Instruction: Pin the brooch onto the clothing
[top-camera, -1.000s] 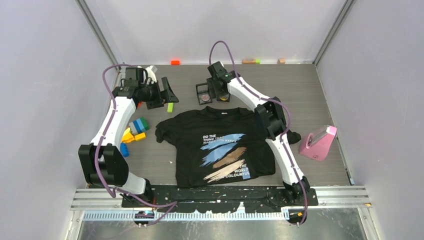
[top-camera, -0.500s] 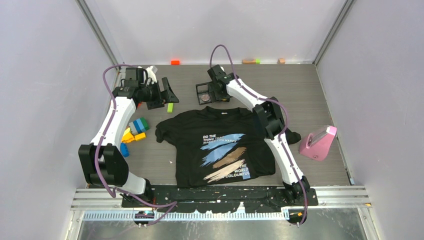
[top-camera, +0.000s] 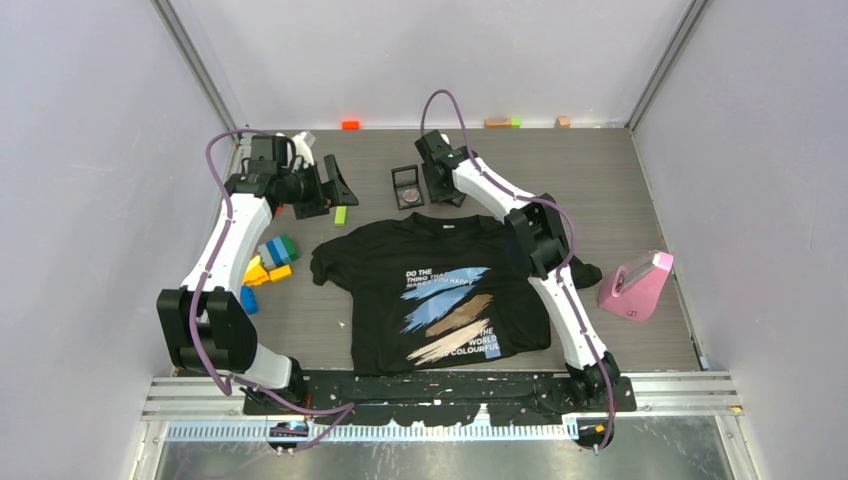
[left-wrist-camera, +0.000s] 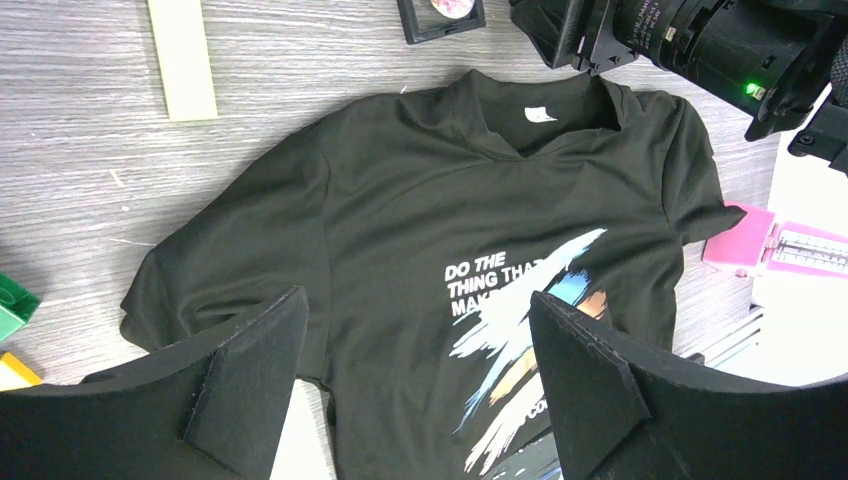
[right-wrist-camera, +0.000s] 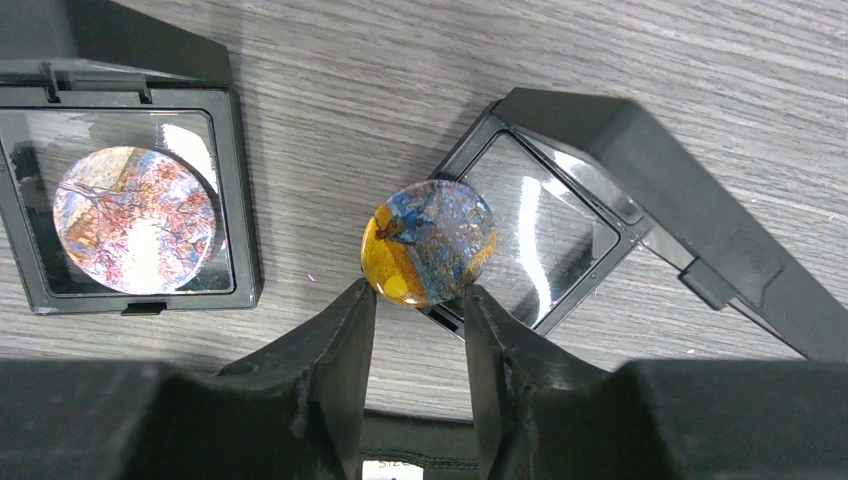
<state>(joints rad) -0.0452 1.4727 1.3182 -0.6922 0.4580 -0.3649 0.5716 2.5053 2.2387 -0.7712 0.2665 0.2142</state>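
Partly hidden beneath the left gripper (left-wrist-camera: 415, 320), whose fingers gape wide and empty, the T-shirt (left-wrist-camera: 400, 200) shows "DO THE THING THAT MAKES YOU HAPPY" and "THE WORLD IS COLOURFUL", partly lost under its brush streaks. The right gripper (right-wrist-camera: 417, 300), half-closed, pinches the brooch (right-wrist-camera: 428, 243) by its lower edge, right at the fingertips.

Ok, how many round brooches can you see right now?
2. One pink-and-white brooch lies in one open case; one orange-and-blue brooch sits at the tips of the right gripper, by the other.
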